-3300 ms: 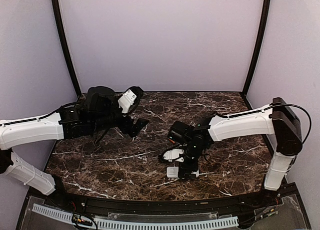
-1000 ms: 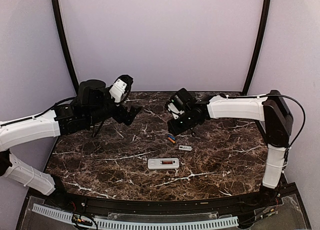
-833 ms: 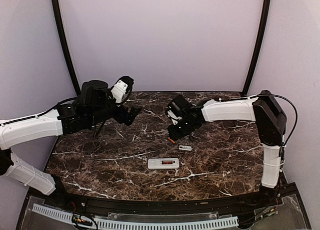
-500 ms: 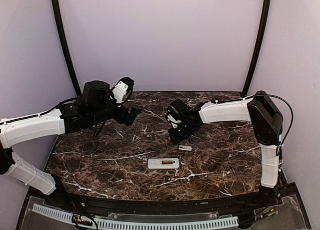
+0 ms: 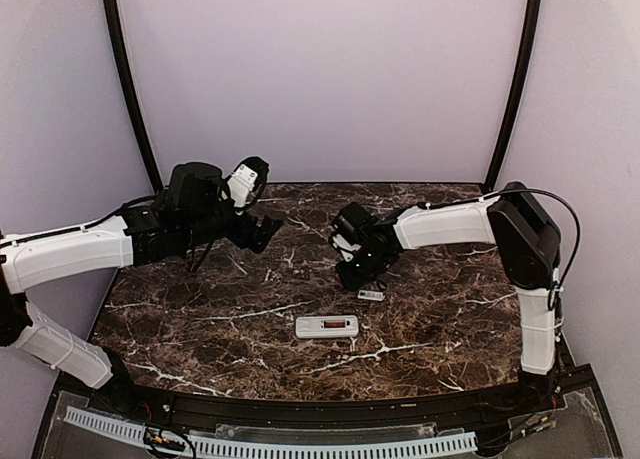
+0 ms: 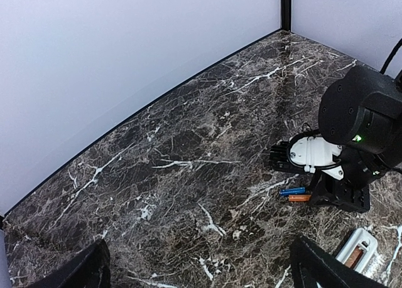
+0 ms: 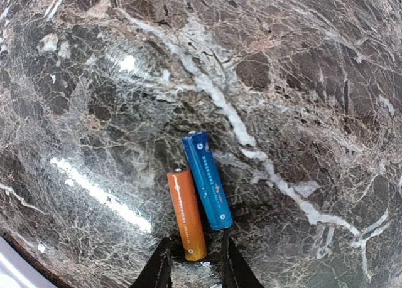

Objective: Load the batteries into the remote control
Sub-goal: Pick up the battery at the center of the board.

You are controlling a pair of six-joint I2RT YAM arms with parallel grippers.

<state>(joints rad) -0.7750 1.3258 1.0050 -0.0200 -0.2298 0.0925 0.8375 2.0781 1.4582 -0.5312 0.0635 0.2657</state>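
Observation:
The orange battery (image 7: pixel 186 214) and the blue battery (image 7: pixel 208 180) lie side by side on the marble, touching along their length. My right gripper (image 7: pixel 195 266) is low over them. Its narrow jaws straddle the near end of the orange battery, with a small gap on each side. The left wrist view shows both batteries (image 6: pixel 295 194) beside the right gripper. The white remote control (image 5: pixel 327 326) lies flat nearer the front, its open compartment facing up. My left gripper (image 6: pixel 201 272) hovers wide open at the back left, holding nothing.
A small flat cover piece (image 5: pixel 371 295) lies between the remote and the right gripper (image 5: pixel 348 276). The left arm (image 5: pixel 200 214) reaches over the table's back left. Grey walls enclose the marble table (image 5: pixel 200 319) on three sides.
The right arm left the remote at the front, swung back and came down over the batteries, narrowing its jaws around the orange one's end. The left arm barely moved.

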